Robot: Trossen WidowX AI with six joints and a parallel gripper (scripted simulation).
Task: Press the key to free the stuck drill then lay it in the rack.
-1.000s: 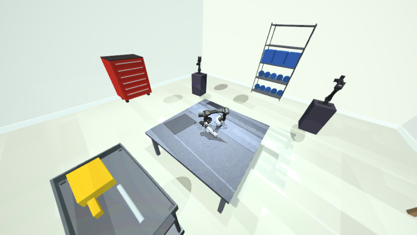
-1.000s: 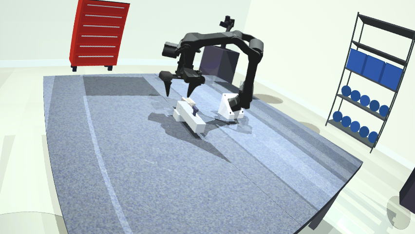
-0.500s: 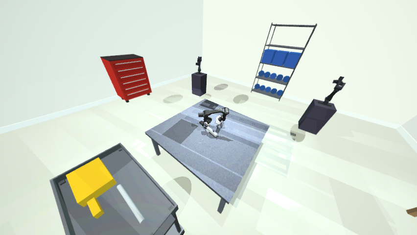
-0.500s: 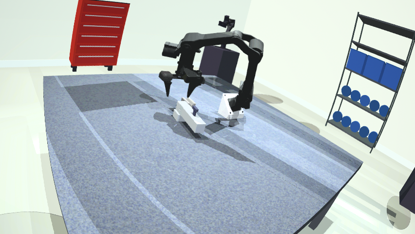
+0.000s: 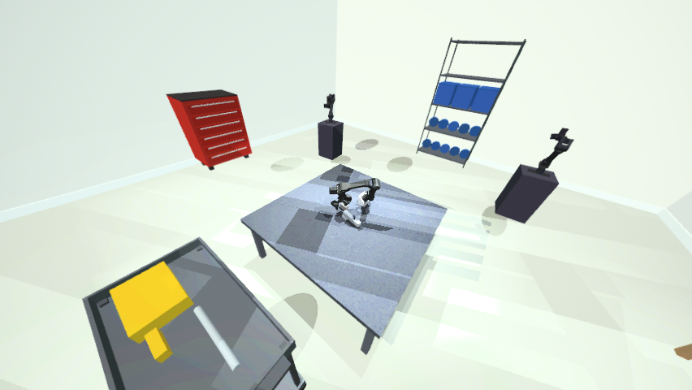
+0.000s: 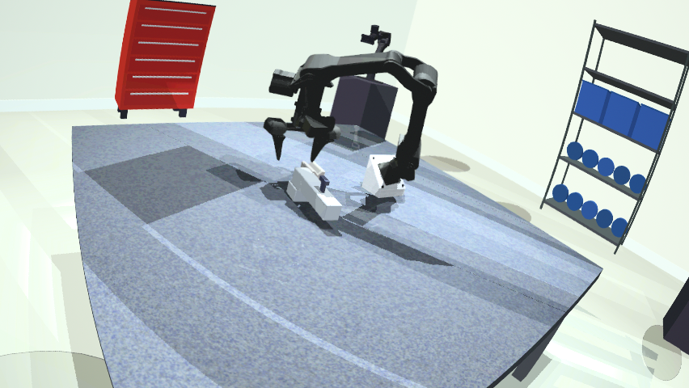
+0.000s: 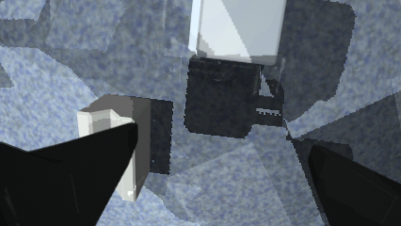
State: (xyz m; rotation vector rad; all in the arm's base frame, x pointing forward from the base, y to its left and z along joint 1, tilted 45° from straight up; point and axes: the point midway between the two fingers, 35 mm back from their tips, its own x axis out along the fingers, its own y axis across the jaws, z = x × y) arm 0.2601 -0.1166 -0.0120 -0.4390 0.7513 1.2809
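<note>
A white block fixture (image 6: 308, 191) (image 5: 349, 216) lies on the grey-blue table (image 6: 241, 288) (image 5: 368, 270) near its middle. A small dark blue key (image 6: 324, 181) stands up from the top of the fixture. A pale bar (image 6: 311, 166), which looks like the drill, lies at the fixture's far end. My gripper (image 6: 296, 153) (image 5: 340, 199) (image 7: 224, 142) is open and empty. It hangs a little above the far end of the fixture, fingers pointing down. In the wrist view the fixture (image 7: 136, 179) shows beside the left finger. I cannot make out the rack.
The arm's white base (image 6: 382, 179) (image 7: 235, 28) stands to the right of the fixture. Off the table are a red tool cabinet (image 6: 163, 52) (image 5: 213, 126), a metal shelf with blue boxes (image 6: 622, 111) (image 5: 464, 97), dark camera pedestals (image 5: 525, 191) and a cart with a yellow block (image 5: 149, 295).
</note>
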